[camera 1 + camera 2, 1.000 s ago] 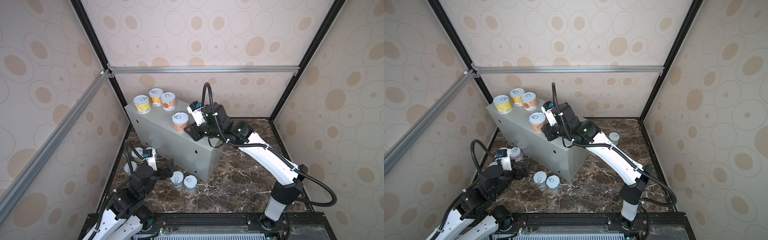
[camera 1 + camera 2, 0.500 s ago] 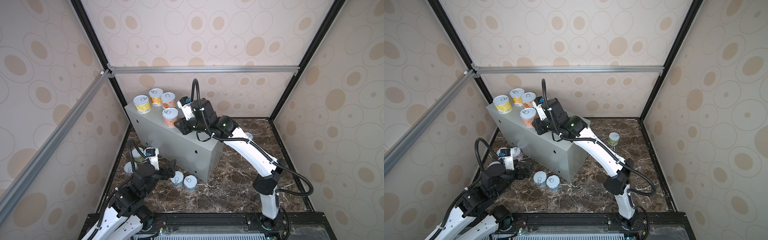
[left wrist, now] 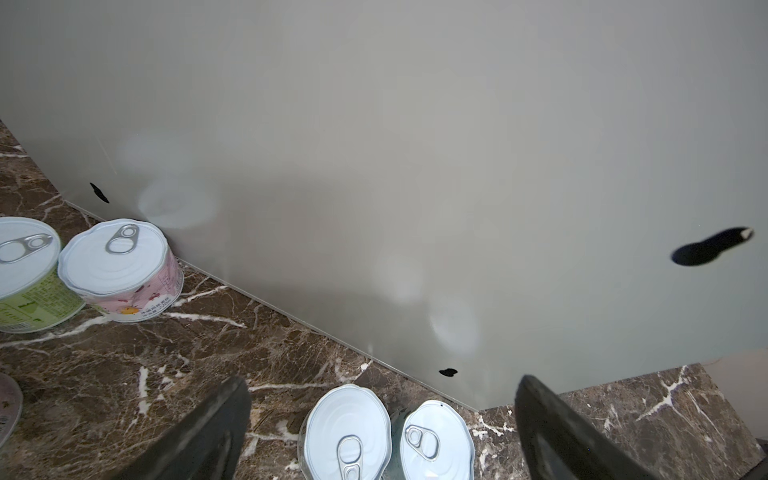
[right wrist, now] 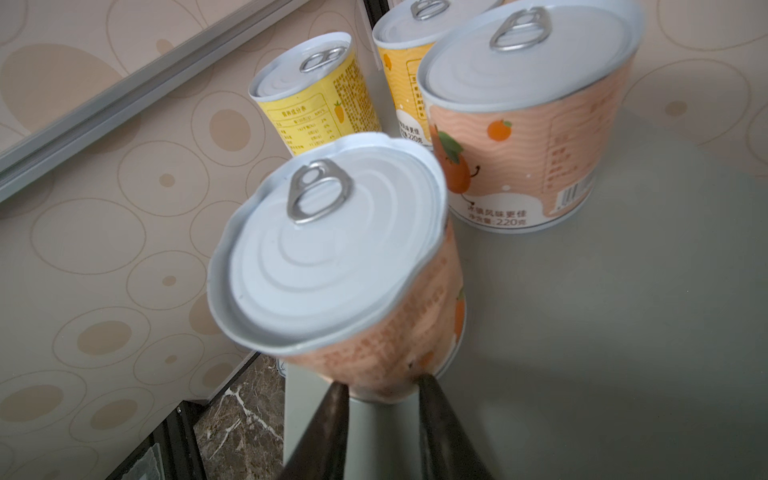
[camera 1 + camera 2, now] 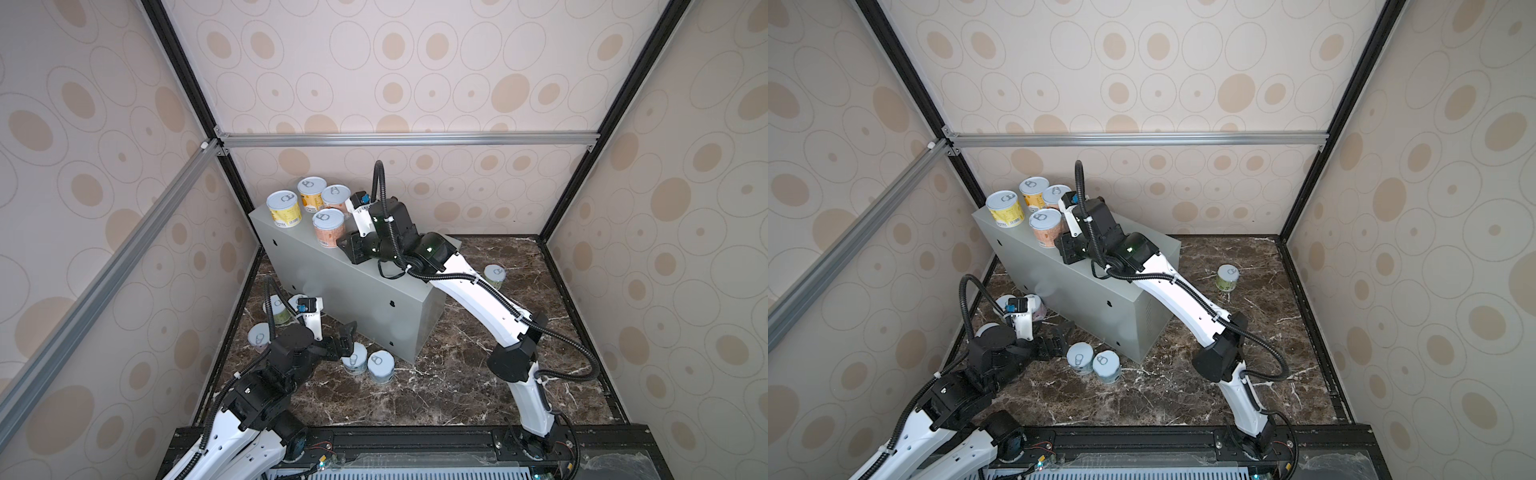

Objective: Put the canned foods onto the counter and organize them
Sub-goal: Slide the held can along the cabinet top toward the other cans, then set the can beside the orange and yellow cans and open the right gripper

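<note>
The counter (image 5: 345, 286) is a grey box on the marble floor. At its far left end stand a yellow can (image 5: 284, 208), an orange-yellow can (image 5: 311, 193) and a peach can (image 5: 336, 199). Just in front of them my right gripper (image 4: 381, 384) is shut on the base of a second peach can (image 4: 332, 257), which is tilted and has a crumpled rim. My left gripper (image 3: 381, 379) hangs open low over the floor. Two blue cans (image 3: 347, 428) (image 3: 436, 436) stand side by side between its fingers, untouched.
A pink can (image 3: 120, 270) and a green can (image 3: 25, 274) stand on the floor against the counter's side. Another green can (image 5: 495, 276) stands on the floor behind the right arm. Patterned walls and metal rails enclose the cell.
My right gripper has carried the peach can leftward along the counter top, up to the three standing cans. My left gripper has moved toward the two blue cans, still open.
</note>
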Action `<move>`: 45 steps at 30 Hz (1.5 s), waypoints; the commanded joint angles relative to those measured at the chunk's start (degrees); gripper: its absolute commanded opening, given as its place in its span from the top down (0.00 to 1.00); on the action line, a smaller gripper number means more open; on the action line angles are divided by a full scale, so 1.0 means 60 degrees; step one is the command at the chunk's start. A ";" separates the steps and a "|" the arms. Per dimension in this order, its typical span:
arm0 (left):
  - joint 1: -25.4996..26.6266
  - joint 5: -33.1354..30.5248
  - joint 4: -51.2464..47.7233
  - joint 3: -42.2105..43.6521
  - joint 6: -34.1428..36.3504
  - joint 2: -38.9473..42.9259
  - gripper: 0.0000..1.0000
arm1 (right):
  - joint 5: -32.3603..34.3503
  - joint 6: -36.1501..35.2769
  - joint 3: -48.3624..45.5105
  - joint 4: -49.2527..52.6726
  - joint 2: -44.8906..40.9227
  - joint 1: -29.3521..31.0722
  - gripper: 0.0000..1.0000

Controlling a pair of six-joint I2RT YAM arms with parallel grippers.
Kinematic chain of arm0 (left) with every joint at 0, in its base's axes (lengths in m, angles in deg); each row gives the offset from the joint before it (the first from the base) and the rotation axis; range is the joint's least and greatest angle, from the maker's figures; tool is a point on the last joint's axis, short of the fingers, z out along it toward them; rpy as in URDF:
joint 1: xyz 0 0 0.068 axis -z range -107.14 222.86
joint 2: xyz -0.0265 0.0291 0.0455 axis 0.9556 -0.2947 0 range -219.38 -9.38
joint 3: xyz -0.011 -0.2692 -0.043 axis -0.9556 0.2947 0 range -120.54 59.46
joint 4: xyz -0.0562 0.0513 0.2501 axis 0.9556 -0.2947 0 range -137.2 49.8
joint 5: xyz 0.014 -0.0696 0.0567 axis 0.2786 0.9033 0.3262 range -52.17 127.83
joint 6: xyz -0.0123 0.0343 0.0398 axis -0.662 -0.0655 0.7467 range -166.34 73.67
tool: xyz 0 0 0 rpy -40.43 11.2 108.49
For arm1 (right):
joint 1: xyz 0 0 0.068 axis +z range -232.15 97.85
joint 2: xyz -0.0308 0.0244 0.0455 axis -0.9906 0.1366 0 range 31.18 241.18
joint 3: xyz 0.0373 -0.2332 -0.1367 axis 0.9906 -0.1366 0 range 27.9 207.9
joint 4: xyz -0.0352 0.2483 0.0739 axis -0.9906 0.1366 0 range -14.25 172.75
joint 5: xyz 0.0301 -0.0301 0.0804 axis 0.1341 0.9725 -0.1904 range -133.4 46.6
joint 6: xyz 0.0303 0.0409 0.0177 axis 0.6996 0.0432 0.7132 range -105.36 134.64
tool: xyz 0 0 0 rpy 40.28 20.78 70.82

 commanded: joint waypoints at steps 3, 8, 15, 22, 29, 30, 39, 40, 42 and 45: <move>-0.0087 0.0060 0.0051 0.0041 -0.0140 0.0139 0.01 | -0.0074 0.0312 0.0252 -0.0749 0.0485 -0.0031 0.70; -0.0085 0.0105 0.0050 0.0081 -0.0156 0.0139 0.01 | -0.0111 0.0449 0.0310 -0.1281 0.0791 -0.0019 0.70; -0.0080 0.0104 0.0107 0.0134 -0.0140 0.0172 0.01 | -0.0066 0.0607 0.0933 -0.1493 0.1466 -0.0026 0.70; -0.0093 0.0119 0.0092 0.0134 -0.0140 0.0239 0.01 | -0.0020 0.0726 0.1203 -0.1726 0.1879 -0.0044 0.70; -0.0086 0.0119 0.0119 0.0151 -0.0132 0.0237 0.01 | 0.0069 0.0681 0.1218 -0.1867 0.1952 -0.0061 0.70; -0.0088 0.0119 0.0115 0.0149 -0.0125 0.0230 0.01 | 0.0031 0.0706 0.1211 -0.1883 0.1967 -0.0074 0.70; -0.0094 -0.0183 -0.0053 -0.0016 -0.0100 0.0248 0.01 | -0.0274 0.0722 0.1282 -0.1970 0.1985 -0.0089 0.70; -0.0088 -0.0169 -0.0086 -0.0073 -0.0048 0.0241 0.01 | -0.0342 0.0697 0.1387 -0.1893 0.1971 -0.0099 0.70; -0.0097 -0.0096 -0.0166 -0.0270 0.0117 0.0160 0.01 | -0.0431 0.0602 0.1599 -0.1655 0.1931 -0.0098 0.70; -0.0090 -0.0030 -0.0519 -0.0738 0.0552 -0.0171 0.01 | -0.0437 0.0428 0.1621 -0.1383 0.1626 -0.0099 0.68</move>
